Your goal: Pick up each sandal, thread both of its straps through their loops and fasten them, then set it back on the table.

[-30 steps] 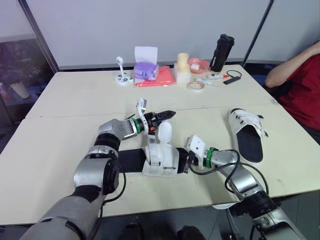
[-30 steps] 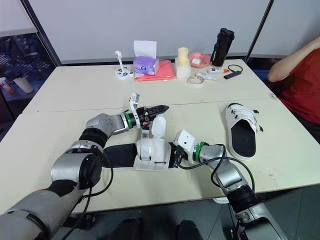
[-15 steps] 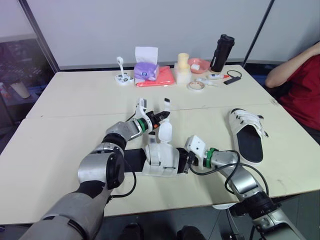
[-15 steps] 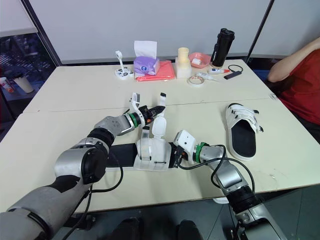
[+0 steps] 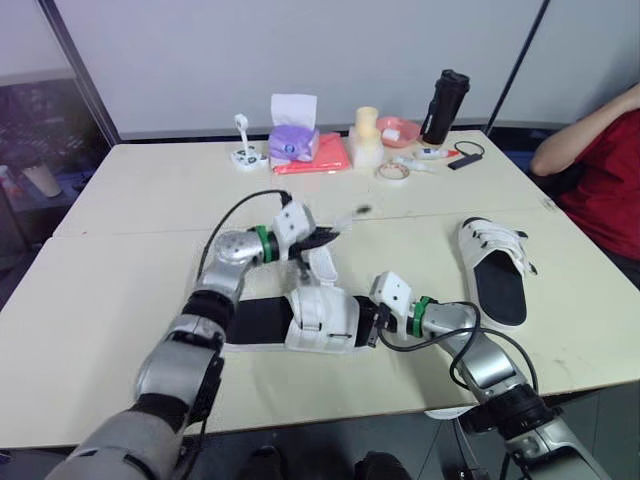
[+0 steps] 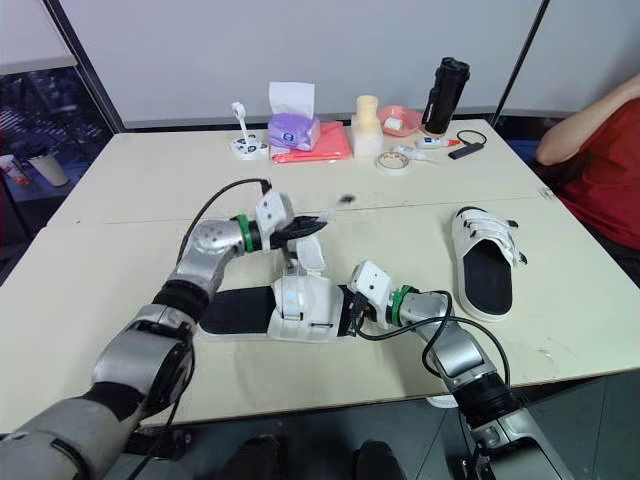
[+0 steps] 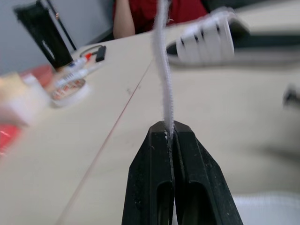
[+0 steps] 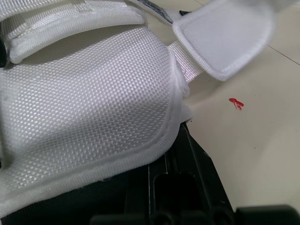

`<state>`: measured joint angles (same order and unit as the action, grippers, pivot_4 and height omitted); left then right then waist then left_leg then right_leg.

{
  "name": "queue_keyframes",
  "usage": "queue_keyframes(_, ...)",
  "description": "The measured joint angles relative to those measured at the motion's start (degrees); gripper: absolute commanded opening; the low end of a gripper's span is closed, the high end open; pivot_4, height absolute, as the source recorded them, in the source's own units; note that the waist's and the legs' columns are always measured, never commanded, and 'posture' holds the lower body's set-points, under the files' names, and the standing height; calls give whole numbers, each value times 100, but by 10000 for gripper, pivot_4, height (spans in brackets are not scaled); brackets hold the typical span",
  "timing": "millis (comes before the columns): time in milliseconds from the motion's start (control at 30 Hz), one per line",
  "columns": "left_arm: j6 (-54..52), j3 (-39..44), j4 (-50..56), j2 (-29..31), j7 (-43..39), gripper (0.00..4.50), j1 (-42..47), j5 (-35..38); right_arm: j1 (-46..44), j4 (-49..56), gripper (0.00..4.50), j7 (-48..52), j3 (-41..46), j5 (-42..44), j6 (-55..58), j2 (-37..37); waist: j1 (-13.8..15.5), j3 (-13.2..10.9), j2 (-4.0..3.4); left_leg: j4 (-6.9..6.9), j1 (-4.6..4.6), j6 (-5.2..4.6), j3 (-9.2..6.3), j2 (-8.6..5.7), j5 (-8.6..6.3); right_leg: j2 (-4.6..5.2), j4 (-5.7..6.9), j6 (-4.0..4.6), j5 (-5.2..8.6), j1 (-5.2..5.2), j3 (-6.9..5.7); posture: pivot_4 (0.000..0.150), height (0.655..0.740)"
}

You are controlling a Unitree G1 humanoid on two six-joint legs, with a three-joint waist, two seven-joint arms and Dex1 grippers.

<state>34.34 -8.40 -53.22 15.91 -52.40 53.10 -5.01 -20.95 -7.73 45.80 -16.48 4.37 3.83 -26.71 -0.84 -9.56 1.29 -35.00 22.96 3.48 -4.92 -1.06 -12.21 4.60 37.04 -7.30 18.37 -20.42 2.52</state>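
A white sandal (image 5: 322,318) with a black sole (image 5: 255,322) lies near the table's front edge. My left gripper (image 5: 323,238) is shut partway along its rear strap (image 7: 163,70), which rises thin and edge-on between the black fingers (image 7: 150,187). My right gripper (image 5: 371,323) is shut on the sandal's toe end; its wrist view shows the white mesh upper (image 8: 93,108) and a loose strap flap (image 8: 225,33). A second white sandal (image 5: 495,265) lies to the right with its straps across it.
At the back stand a purple tissue box (image 5: 292,140), a red cloth (image 5: 315,158), a cream container (image 5: 366,135), a pink bowl (image 5: 398,130), a tape roll (image 5: 391,171) and a black bottle (image 5: 444,105). A person in red (image 5: 600,170) sits at the right edge.
My left gripper has gone from open to shut on the strap below its tip. Its wrist has turned and drawn back slightly, leaving the strap's free end pointing out to the right. The right gripper has not moved.
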Motion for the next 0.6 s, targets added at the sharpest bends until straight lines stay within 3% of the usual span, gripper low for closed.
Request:
queue_keyframes(133,2038,-439,-215,549,1461,635,-14,-1313,-16,-43,0,9,-9,-31,-65,6,1,1,-1,1,-6,-1,-1,0,0,0,0,0,0,1,3,1500,7400)
queue_keyframes(233,2898,-781,-257,1020,3433,635,26,-2828,-27,-85,0,26,-8,-32,-110,7,3,1,0,0,-8,-2,-1,-1,0,-1,2,-2,0,4,2,1500,7400)
queue_keyframes(467,2667,-2641,74,1646,8390,635,647,-6383,-54,-161,0,49,-9,-63,-141,7,13,1,5,1,-42,-1,4,-2,-1,-1,4,-31,16,40,0,1500,7400)
queue_keyframes(600,2305,-3759,171,1679,10331,635,977,-7597,-60,-170,0,67,-10,-77,-174,7,9,1,6,2,-42,-2,6,-2,-1,0,6,-33,18,38,0,1500,7400)
